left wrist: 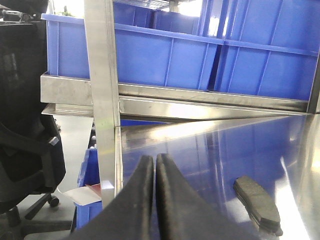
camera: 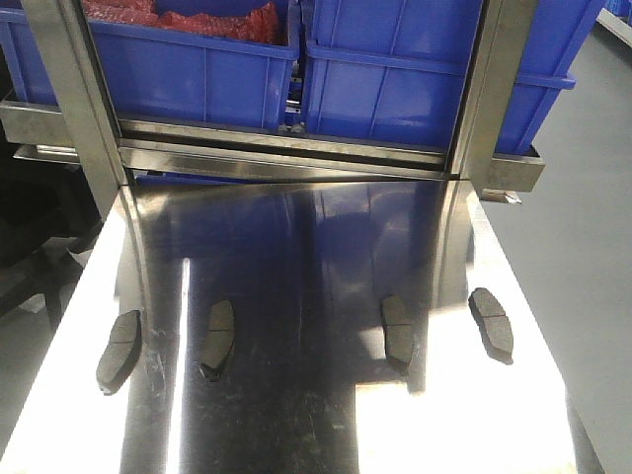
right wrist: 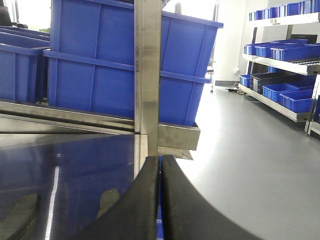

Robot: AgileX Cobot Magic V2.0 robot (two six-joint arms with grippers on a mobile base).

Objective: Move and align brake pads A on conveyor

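Polished stainless steel forms the table (camera: 296, 425), mirror-bright and finely scratched. On it lie a left-end pad (camera: 118, 351), second pad (camera: 218, 339), third pad (camera: 398, 333) and right-end pad (camera: 491, 322) in a loose row across its width, well apart. Each is a flat, matte dark-grey curved oblong set lengthwise away from the front camera, with the outer two angled inward at the far end. Only the front view shows all four. The left wrist view shows a single pad (left wrist: 257, 202) lying to the right of the left gripper (left wrist: 154, 159); which of the four it is cannot be told. The left gripper's black, rough-faced fingers are pressed together with nothing between them. The right gripper (right wrist: 160, 159) is likewise closed and empty, positioned over the table's right edge; dim dark shapes on the steel in that view are too blurred to identify. Behind the table a steel rack (camera: 74, 99) of square uprights and rails carries blue plastic crates (camera: 415, 79), one holding red material (camera: 178, 15). The left wrist view shows a black chair (left wrist: 25, 150); the right wrist view shows smooth grey floor (right wrist: 250, 150) and shelving (right wrist: 285, 50) with more blue bins.
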